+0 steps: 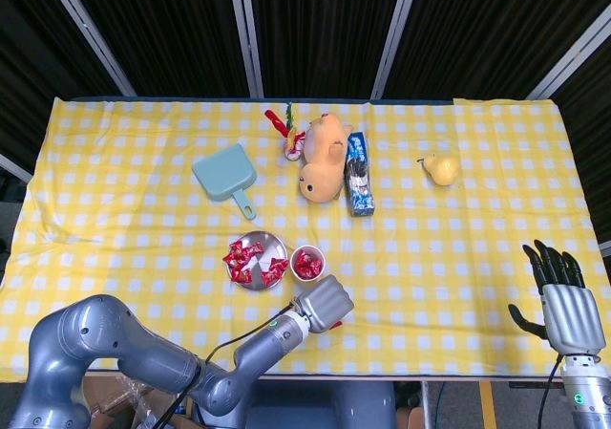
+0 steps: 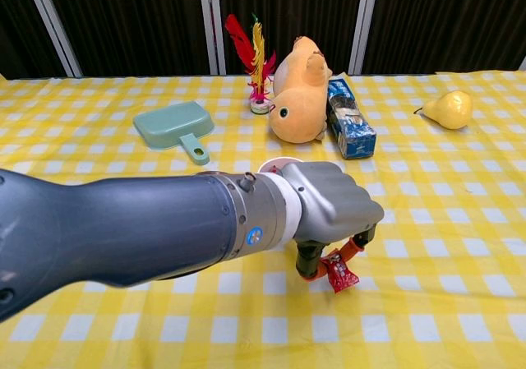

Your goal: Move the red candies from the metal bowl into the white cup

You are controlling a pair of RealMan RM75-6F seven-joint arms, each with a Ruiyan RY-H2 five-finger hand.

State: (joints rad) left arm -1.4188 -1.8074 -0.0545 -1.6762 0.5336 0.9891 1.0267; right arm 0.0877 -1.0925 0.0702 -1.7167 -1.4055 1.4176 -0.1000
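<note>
My left hand [image 2: 329, 209] pinches one red candy [image 2: 338, 273] between its fingertips, just above the tablecloth near the front edge. In the head view this hand [image 1: 325, 302] sits just in front of the white cup [image 1: 322, 260], which holds several red candies. Left of the cup, the metal bowl [image 1: 270, 246] holds several more red candies [image 1: 243, 255]. My left forearm hides the bowl in the chest view, where only a bit of the cup's rim [image 2: 275, 165] shows. My right hand [image 1: 563, 300] is far to the right, off the table, fingers spread and holding nothing.
Behind the bowl lie a teal dustpan [image 1: 224, 174], a feather shuttlecock [image 1: 286, 131], a yellow plush duck [image 1: 323, 157] and a blue box [image 1: 359, 172]. A pear [image 1: 442, 168] sits at the back right. The table's front edge runs just below my left hand.
</note>
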